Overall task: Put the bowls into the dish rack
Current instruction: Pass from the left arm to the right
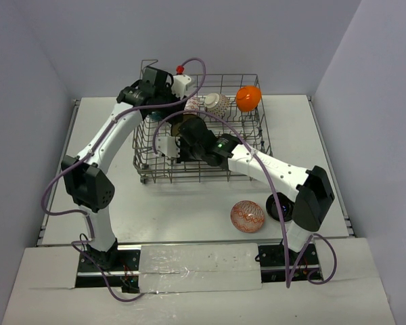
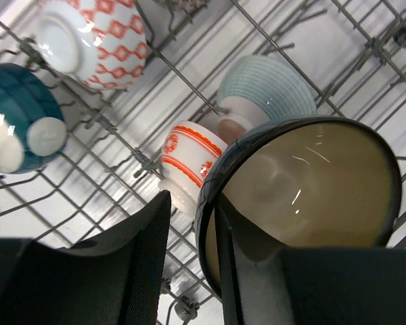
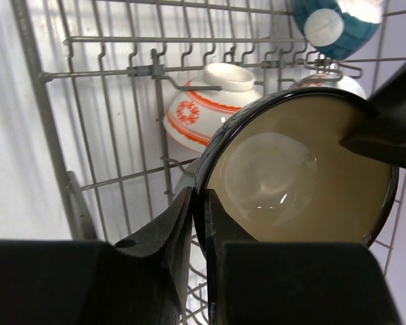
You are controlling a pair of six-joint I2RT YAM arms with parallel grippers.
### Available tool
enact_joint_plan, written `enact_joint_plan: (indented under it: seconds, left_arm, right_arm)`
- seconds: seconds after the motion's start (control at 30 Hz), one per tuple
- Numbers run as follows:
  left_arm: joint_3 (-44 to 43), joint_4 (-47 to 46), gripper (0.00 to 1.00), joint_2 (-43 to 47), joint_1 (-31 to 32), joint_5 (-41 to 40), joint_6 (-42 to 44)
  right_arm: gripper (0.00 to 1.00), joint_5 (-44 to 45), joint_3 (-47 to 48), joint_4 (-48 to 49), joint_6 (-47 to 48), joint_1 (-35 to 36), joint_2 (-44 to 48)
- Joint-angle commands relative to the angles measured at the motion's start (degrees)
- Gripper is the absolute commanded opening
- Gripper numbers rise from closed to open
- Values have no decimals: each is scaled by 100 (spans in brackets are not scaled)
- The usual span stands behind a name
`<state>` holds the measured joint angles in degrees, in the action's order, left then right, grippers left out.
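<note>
Seen from above, the glossy black ceramic bowl with tan inside (image 2: pixel 304 183) is mostly hidden beneath my right arm (image 1: pixel 257 159), its lower rim sits behind my left fingers (image 2: pixel 325 291) at the wrist, the teal ribbed bowl (image 2: pixel 17 108) is cut by that frame's edge, and a dark round bowl (image 1: pixel 276 205) lies half behind my elbow, colour unclear.

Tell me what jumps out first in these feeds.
Inside the dish rack, a black bowl with a tan inside is handled from both sides: the right end effector pinches its rim, while the left end effector straddles the same rim with its jaws apart. A bright orange bowl sits at the rack's far right corner, and a red-patterned bowl waits on the table in front.
</note>
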<state>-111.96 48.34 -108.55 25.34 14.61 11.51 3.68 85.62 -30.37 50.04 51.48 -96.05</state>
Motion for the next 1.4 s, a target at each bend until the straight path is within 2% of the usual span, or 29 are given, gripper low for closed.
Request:
enact_joint_plan:
  seconds: [0.0,0.27,0.57,0.77,0.9,1.07,1.23,1.37]
  left_arm:
    - [-650,-237,38,115,-117,-521,-17]
    - [-634,-202,41,545,-197,-503,62]
    - [25,-132,41,397,-196,-494,176]
    - [377,-570,41,686,-311,-503,-52]
    - [552,-973,40,1274,-442,-696,-272]
    - [1184,-1405,41,2353,-644,-1388,-263]
    - [2281,-1933,41,3427,-969,-2128,35]
    - [2924,-2178,41,4243,-1663,-2340,9]
  right_arm:
    - [0,80,394,312,15,-33,87]
    - [0,27,411,330,-3,-42,43]
    - [0,45,209,471,6,-42,130]
    - [0,27,200,506,-47,-51,148]
    - [0,-349,454,602,-459,-217,113]
    - [0,-921,850,550,-1031,-437,43]
    - [0,-1562,1789,59,-1636,-858,-299]
    - [0,-2475,2825,-329,-2357,-1227,-704]
